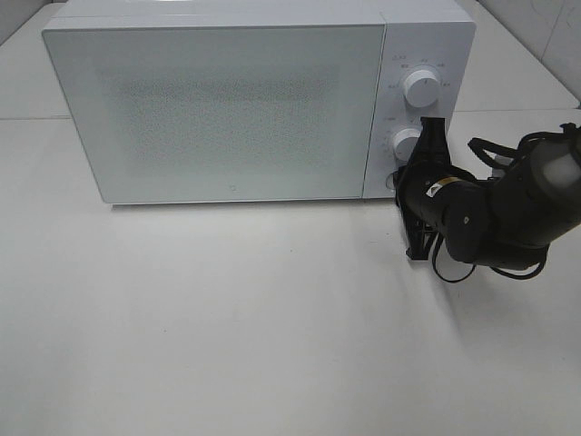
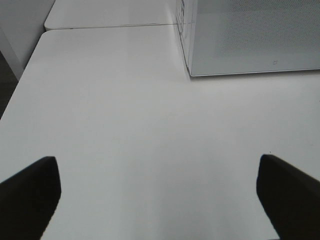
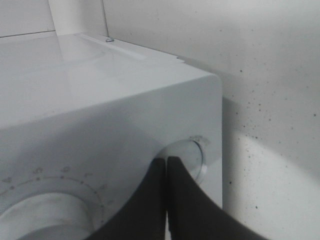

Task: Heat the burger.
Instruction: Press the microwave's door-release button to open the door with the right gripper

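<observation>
Left gripper (image 2: 157,162) hung low over the bare white table (image 2: 125,115), its two dark fingers (image 2: 30,195) spread as wide as they go and holding nothing. It sat off to the left of the microwave (image 2: 250,40), outside the overhead camera's frame, which reads as parked clear so that the door had room to swing. Further right, the microwave's door (image 1: 218,109) was fully closed, and its speckled window gave no view of the inside. As for the burger, no camera showed it: not on the table, not in either gripper. It may have been behind that door or out of frame, and the pictures did not settle which. Right of the door came the control panel with the upper dial (image 1: 422,88) and the lower dial (image 1: 406,142), and below them a round button (image 3: 187,159) near the panel's bottom edge. The right gripper (image 3: 166,165) was at that button, its fingers pressed together with nothing between them and its tips on or just at the button's face. Closed fingers make one stiff, narrow point, which suits a push on a small button better than open ones would. With the door closed, the button was likely either the door release or the start; I could not tell which, so how far the heating had got was uncertain
</observation>
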Controlling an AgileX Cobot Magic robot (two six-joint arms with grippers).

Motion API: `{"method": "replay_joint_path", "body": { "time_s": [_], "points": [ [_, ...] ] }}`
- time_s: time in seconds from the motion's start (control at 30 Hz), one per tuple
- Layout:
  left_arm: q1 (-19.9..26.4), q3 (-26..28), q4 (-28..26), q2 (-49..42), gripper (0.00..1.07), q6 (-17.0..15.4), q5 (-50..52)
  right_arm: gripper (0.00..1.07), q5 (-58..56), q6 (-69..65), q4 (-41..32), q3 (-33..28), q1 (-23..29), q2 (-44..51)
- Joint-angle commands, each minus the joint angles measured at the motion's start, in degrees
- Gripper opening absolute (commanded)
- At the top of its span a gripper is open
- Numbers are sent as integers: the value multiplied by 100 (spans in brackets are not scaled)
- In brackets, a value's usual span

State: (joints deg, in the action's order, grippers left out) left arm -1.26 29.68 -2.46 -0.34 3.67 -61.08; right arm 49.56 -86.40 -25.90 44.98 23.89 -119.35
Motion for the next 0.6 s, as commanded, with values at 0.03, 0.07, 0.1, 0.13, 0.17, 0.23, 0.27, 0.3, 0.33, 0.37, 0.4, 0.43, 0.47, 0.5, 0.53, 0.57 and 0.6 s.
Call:
{"method": "replay_joint_path", "body": {
  "time_s": [0.03,0.07,0.1,0.13,0.17,0.23,0.27,0.3,0.33,0.37,0.4,0.43,0.47,0.5,0.53,0.57,0.6],
  "points": [
    [29,0,17,-74,101,-6,-34,0,722,-17,40,212,-40,52],
    [29,0,17,-74,101,-6,-34,0,722,-17,40,269,-40,52],
    [29,0,17,-74,101,-6,-34,0,722,-11,34,384,-40,52],
    [29,0,17,-74,101,-6,-34,0,722,-11,34,384,-40,52],
    [29,0,17,-74,101,-6,-34,0,733,-11,23,453,-40,52],
    [29,0,17,-74,101,-6,-34,0,768,29,-23,493,-40,52],
    [29,0,17,-74,101,-6,-34,0,837,86,-80,498,-40,29],
    [29,0,17,-74,101,-6,-34,0,1089,212,-172,533,-40,-17],
    [29,0,17,-74,101,-6,-34,0,1089,212,-172,533,-40,-17],
    [29,0,17,-74,101,-6,-34,0,1169,241,-206,561,-40,-69],
    [29,0,17,-74,101,-6,-34,0,1169,241,-206,561,-40,-69],
    [29,0,17,-74,101,-6,-34,0,1301,241,-229,630,-40,-149],
    [29,0,17,-74,101,-6,-34,0,1432,235,-212,688,-40,-223],
    [29,0,17,-74,101,-6,-34,0,1432,235,-212,688,-40,-223],
    [29,0,17,-74,101,-6,-34,0,1490,235,-212,705,-40,-258],
    [29,0,17,-74,101,-6,-34,0,1593,223,-212,722,-40,-281],
    [29,0,17,-74,101,-6,-34,0,1593,223,-212,722,-40,-281]
  ]
}}
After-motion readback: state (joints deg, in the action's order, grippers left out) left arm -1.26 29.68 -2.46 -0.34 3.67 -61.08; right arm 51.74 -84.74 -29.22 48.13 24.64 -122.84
